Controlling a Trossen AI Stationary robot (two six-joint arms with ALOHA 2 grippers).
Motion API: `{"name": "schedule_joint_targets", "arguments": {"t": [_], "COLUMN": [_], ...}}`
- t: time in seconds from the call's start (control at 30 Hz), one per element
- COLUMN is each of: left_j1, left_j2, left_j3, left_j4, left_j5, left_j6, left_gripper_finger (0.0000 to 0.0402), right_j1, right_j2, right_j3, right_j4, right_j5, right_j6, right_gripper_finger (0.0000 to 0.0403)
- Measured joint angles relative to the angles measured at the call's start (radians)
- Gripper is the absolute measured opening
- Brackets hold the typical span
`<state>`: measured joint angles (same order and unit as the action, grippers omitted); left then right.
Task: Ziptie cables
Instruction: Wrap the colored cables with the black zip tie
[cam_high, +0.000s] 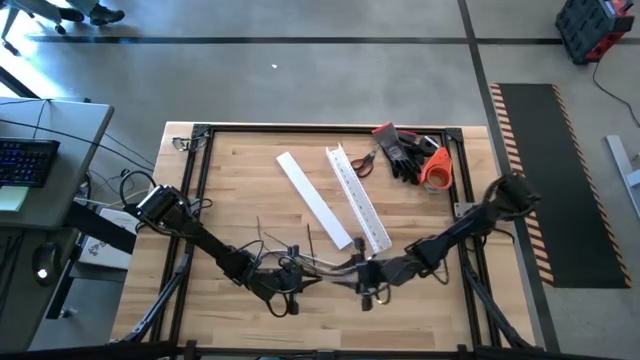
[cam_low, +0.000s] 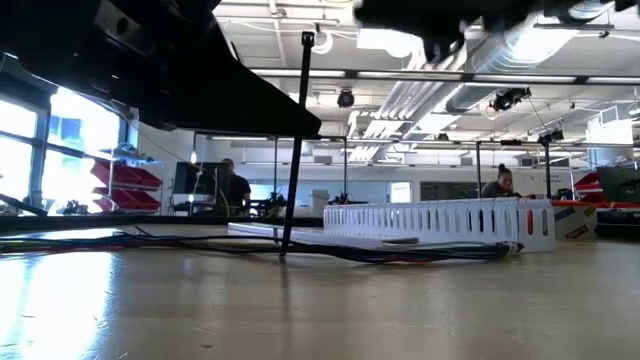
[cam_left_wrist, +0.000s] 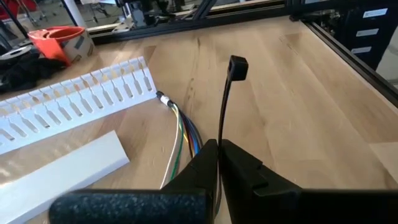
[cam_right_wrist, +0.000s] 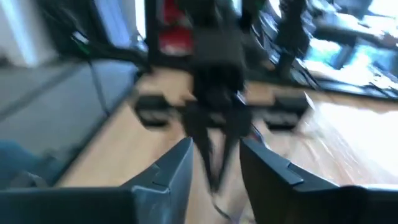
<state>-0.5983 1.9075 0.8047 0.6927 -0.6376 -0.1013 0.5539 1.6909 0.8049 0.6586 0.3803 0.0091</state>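
Near the table's front edge, cables (cam_high: 325, 265) lie slack between both arms. Left gripper (cam_left_wrist: 217, 152) pinches a stiff black ziptie (cam_left_wrist: 225, 102); right gripper (cam_right_wrist: 214, 155) stands parted. Limp, light wires: probably best gathered and gripped mid-bundle.

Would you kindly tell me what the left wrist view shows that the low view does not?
Only the left wrist view: the orange tape roll, the coloured cables' end.
Only the low view: people in the room behind.
Both: the left gripper shut on a black zip tie, the slotted white channel, the wooden table.
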Motion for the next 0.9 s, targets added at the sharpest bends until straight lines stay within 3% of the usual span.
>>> {"name": "schedule_joint_targets", "arguments": {"t": [0.17, 0.33, 0.57, 0.9], "left_j1": [0.001, 0.001, 0.000, 0.000], "left_j2": [0.000, 0.000, 0.000, 0.000], "left_j3": [0.000, 0.000, 0.000, 0.000], "left_j4": [0.000, 0.000, 0.003, 0.009], "left_j5": [0.000, 0.001, 0.005, 0.006], "left_j6": [0.000, -0.002, -0.002, -0.001], "left_gripper_finger": [0.0000, 0.0000, 0.0000, 0.0000], "right_j1": [-0.011, -0.020, -0.017, -0.028], "right_j2": [0.066, 0.153, 0.189, 0.197], "right_j3": [0.004, 0.127, 0.310, 0.327], "right_j4": [0.108, 0.022, -0.275, -0.393], "right_j5": [-0.058, -0.067, 0.067, 0.079], "right_j6": [-0.029, -0.047, -0.087, -0.012], "right_gripper_finger": [0.0010, 0.0002, 0.0000, 0.0000]}}
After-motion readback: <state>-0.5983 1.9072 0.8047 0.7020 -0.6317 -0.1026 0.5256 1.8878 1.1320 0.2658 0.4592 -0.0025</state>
